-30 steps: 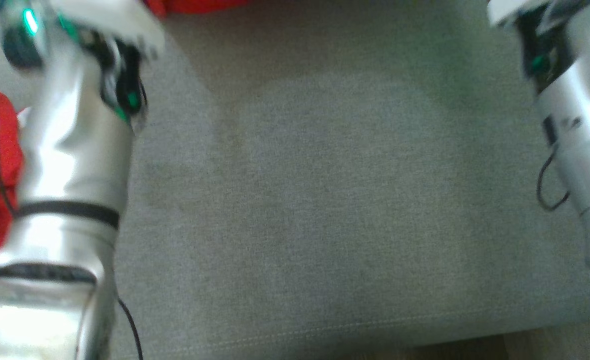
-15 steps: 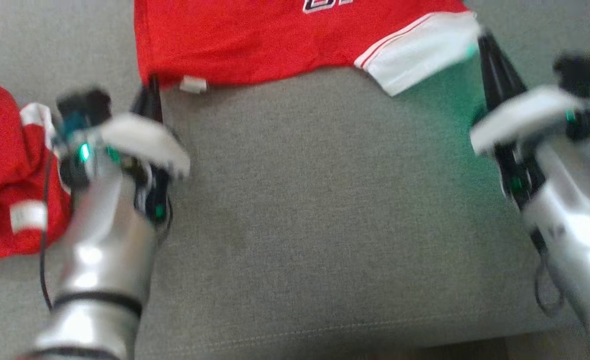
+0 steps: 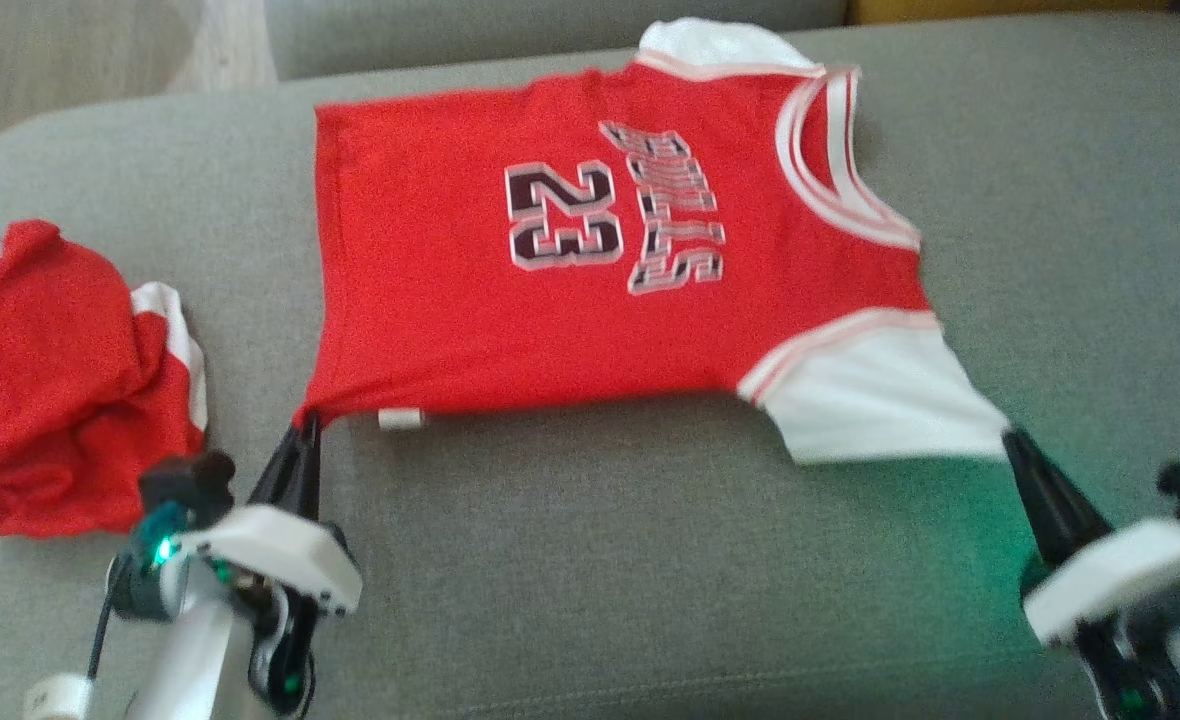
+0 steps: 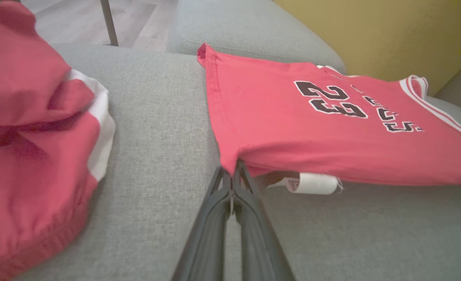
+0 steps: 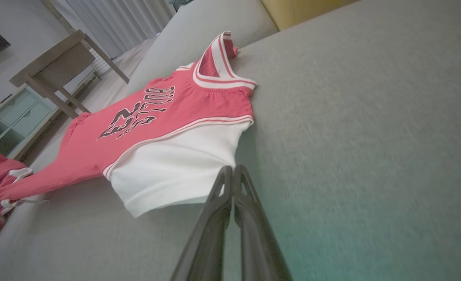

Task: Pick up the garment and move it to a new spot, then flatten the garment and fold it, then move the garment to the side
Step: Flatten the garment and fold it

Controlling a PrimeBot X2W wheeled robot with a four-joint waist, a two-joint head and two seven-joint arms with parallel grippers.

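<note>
You see the red jersey (image 3: 430,300) lying flat on the grey sofa cushion (image 3: 650,560), with the printed side up, the number 23 and the letters turned sideways in the head view. Its collar points to the robot's right and its bottom hem to the robot's left.

The left gripper (image 3: 308,420) has its two dark fingers pressed together on the near corner of the hem. In the left wrist view this corner is raised a little from the cushion between the fingers. A small white label (image 4: 314,183) hangs under the hem, just beside the left gripper (image 4: 232,171).

The right gripper (image 3: 1012,438) is also closed. Its tips meet the near corner of the white sleeve (image 3: 880,400), and this corner is drawn to a point toward them, so it appears pinched. In the right wrist view the sleeve edge stands a little off the cushion at the right gripper (image 5: 232,168).

A second red garment (image 3: 60,380), crumpled and with white trim, lies on the same cushion at the robot's left, apart from the jersey.
</note>
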